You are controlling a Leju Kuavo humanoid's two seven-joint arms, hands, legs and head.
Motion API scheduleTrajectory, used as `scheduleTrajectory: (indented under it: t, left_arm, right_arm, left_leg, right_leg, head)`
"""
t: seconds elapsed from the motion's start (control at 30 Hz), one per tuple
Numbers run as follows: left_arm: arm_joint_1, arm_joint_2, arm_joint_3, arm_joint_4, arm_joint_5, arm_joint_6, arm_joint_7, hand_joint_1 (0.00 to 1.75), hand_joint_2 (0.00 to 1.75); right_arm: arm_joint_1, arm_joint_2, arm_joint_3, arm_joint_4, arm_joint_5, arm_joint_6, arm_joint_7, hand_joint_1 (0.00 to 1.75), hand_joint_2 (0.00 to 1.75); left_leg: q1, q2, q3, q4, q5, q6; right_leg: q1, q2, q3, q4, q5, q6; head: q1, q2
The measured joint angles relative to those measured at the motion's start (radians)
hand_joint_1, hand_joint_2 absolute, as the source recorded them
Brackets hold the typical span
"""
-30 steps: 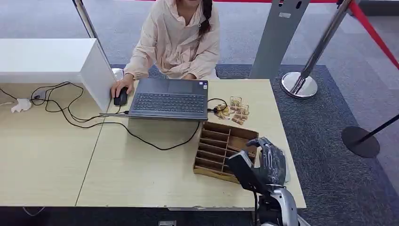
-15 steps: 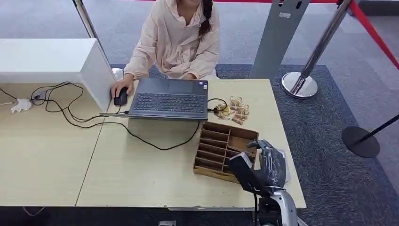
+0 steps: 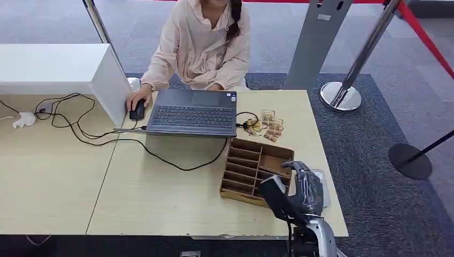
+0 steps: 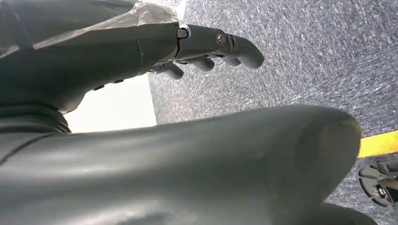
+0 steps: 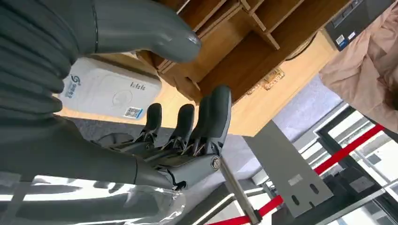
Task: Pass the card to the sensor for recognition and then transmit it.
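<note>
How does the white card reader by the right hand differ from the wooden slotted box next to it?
The card reader is white, flat and smooth-topped, with a logo and a small code sticker; the wooden box is brown, taller and divided into open slots. The reader lies at the table's right edge; the box is further in. Both rest on the table near the right hand.

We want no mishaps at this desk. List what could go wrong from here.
1. The right hand hovers open at the wooden card rack, close above the white sensor; a low reach might knock the rack or push the sensor toward the table edge.
2. No card shows in the hand, so a grasp could close on nothing.
3. The laptop cable lies near the rack and might snag.
</note>
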Motion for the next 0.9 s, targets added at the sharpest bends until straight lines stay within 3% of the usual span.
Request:
scheduleTrajectory:
  t: [0.67,0.9]
  left_arm:
    - [0.0,0.0,0.017,-0.002,0.011,0.012,-0.002,0.0,0.0]
    - [0.001,-0.001,0.023,-0.003,0.02,0.018,0.001,0.0,0.0]
  right_arm:
    - [-0.001,0.012,0.049,-0.002,0.022,-0.014,-0.01,0.79,1.75]
    - [0.001,0.011,0.071,-0.042,0.063,-0.016,0.018,0.8,1.75]
  left_leg:
    - [0.0,0.0,0.0,0.0,0.0,0.0]
    - [0.0,0.0,0.001,0.0,0.0,0.0]
  right_leg:
    - [0.0,0.0,0.0,0.0,0.0,0.0]
    - [0.0,0.0,0.0,0.0,0.0,0.0]
  head:
    - [0.0,0.0]
    - [0.0,0.0]
